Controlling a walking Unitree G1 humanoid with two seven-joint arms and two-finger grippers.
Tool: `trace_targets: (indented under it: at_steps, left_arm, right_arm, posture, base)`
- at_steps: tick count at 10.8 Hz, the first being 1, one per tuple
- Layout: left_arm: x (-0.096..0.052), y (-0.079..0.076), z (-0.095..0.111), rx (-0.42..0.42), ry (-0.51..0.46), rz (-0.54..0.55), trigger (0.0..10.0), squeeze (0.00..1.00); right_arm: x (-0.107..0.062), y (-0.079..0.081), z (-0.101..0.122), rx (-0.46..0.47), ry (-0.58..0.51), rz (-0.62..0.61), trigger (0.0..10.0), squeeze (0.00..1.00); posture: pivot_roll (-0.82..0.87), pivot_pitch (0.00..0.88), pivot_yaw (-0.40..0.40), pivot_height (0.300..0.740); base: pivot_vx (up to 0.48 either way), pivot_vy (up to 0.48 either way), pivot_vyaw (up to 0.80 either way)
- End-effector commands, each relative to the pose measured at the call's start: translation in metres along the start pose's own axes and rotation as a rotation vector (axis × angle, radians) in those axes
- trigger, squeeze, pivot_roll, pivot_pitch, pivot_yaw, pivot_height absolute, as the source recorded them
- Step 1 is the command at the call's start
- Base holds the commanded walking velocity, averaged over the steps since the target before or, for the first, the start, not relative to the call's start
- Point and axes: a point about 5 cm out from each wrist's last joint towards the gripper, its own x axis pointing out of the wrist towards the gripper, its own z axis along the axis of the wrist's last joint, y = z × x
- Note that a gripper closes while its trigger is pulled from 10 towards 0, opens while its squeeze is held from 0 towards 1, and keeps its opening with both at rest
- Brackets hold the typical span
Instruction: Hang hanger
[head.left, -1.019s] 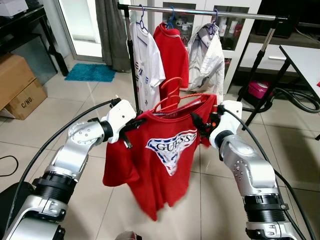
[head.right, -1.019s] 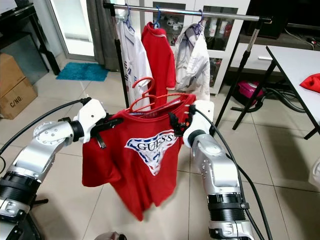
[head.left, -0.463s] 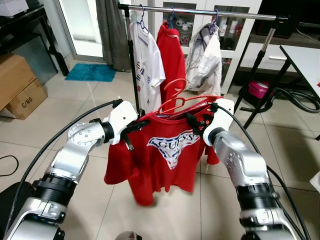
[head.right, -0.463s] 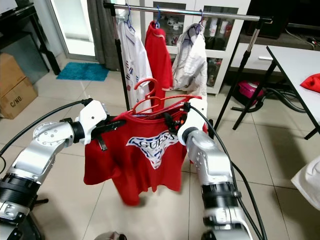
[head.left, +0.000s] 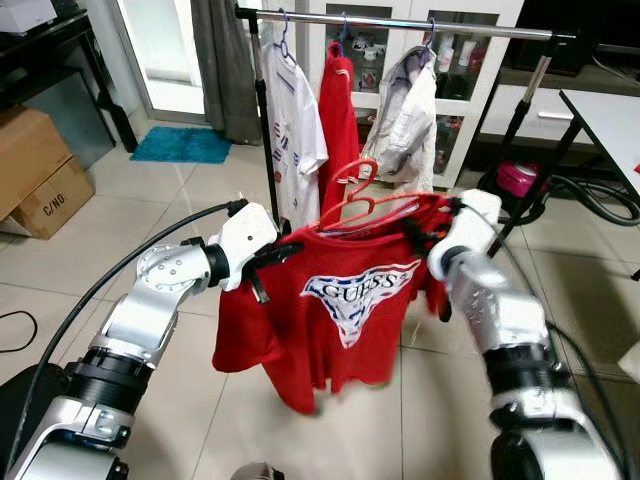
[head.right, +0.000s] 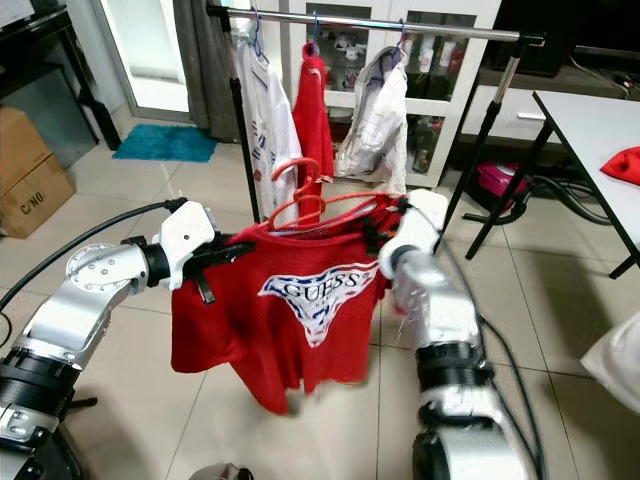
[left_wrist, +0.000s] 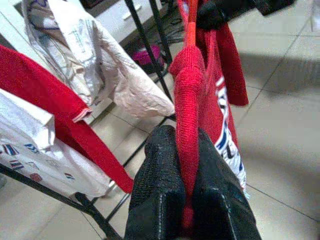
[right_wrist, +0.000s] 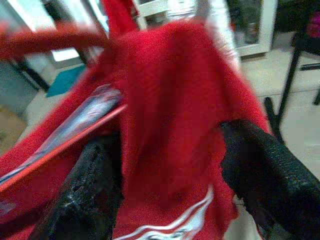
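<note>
Red knit tee (head.left: 345, 300) on thin orange hanger (head.left: 352, 200); L gripper (left_wrist: 186, 200) pinching shoulder.

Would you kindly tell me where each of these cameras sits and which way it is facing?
Left eye view: on the head, looking forward and down at the red T-shirt on its red hanger, both silver arms, clothes rack behind.
Right eye view: the same scene from the other eye.
Left wrist view: along the left claw, shut on the shirt's shoulder.
Right wrist view: along the right claw, fingers either side of the shirt's other shoulder.
All views share the shirt.
</note>
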Motion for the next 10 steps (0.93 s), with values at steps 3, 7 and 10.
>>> trace_targets:
  at_steps: [3, 7, 10]
  left_arm:
    - [-0.003, 0.001, 0.001, 0.036, 0.018, -0.004, 0.0, 0.00]
    - [-0.008, 0.005, -0.004, 0.038, 0.048, 0.013, 0.0, 0.00]
    - [-0.008, 0.005, -0.005, 0.039, 0.056, 0.016, 0.0, 0.00]
  right_arm:
    - [0.004, -0.012, 0.008, -0.022, -0.035, -0.062, 10.0, 0.00]
    - [0.006, -0.024, 0.010, -0.049, -0.057, -0.064, 0.0, 0.00]
    - [0.005, -0.023, 0.011, -0.061, -0.077, -0.028, 0.0, 0.00]
  posture:
    - [0.06, 0.000, 0.008, 0.740]
    - [0.06, 0.000, 0.004, 0.740]
    - [0.05, 0.000, 0.003, 0.740]
  base:
    - [0.000, 0.000, 0.00]
    - [0.000, 0.000, 0.00]
    - [0.000, 0.000, 0.00]
